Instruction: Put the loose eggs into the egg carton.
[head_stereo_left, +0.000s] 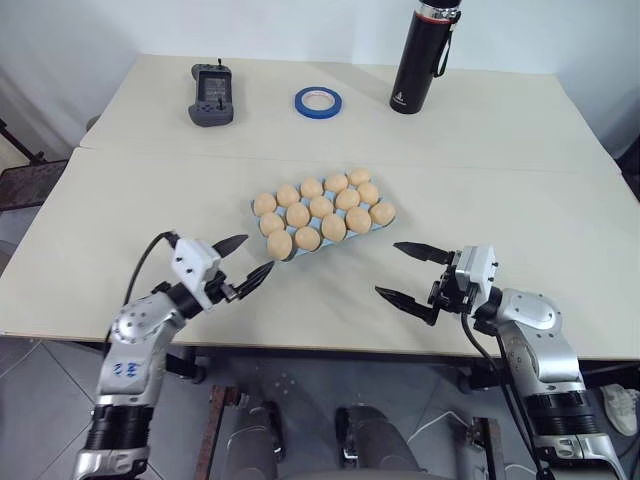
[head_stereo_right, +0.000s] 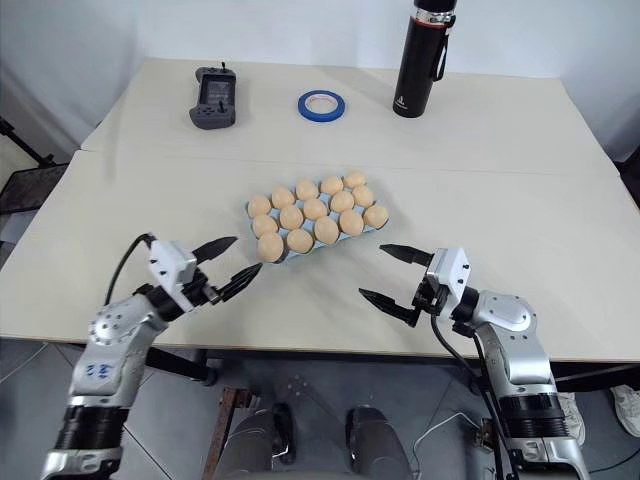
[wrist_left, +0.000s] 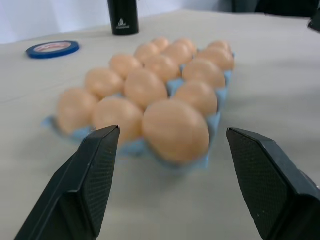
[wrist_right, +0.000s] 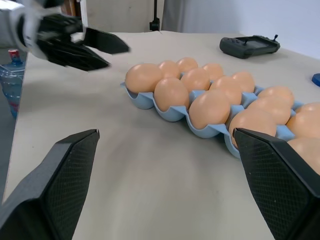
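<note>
The light blue egg carton lies mid-table, and tan-orange eggs sit in its cups in three rows. Any loose eggs are out of view; every egg I see rests in a cup. My left gripper hovers open just off the carton's near left corner, nothing between its fingers. The left wrist view looks straight at the nearest egg, a little beyond the fingertips. My right gripper is open and empty, off the carton's near right side. The right wrist view has the carton's wall ahead and the left gripper beyond it.
At the back of the table stand a black flask, a blue tape ring and a dark handheld controller. The table's front edge runs just under both grippers. A water bottle stands off the table.
</note>
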